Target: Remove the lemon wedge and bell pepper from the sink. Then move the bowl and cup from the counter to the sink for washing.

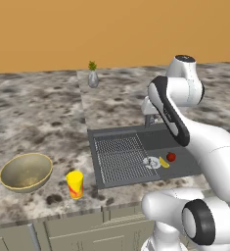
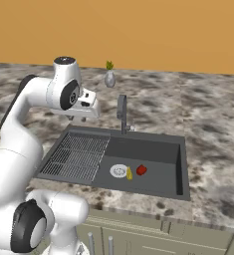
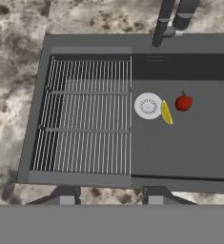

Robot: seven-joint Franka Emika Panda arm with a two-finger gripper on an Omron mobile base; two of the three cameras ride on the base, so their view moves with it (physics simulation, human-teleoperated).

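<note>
Hovering high over the sink, the claw hung with its fingers parted and nothing between them, both tips showing at the bottom of the hand view, apart. Neither vegetable had been lifted yet. The lemon wedge lay on the basin floor just beside the round white drain, nearly touching it, and the bell pepper sat close on the wedge's other side, its stem upward. The bowl and the cup waited on the desk, left of the ribbed drainboard, near the front edge.

Judging from this, the step in hand was the approach to the first pick. The claw probably needed to shift toward the basin side, since it looked centred nearer the edge of the grid. The wedge seemed the trickier target: thin, flat and crowded by drain and pepper, so coming straight down with fingers across its narrow width looked safest. Taking the pepper first might clear room. The faucet stood behind the basin and ought to be kept clear of.
</note>
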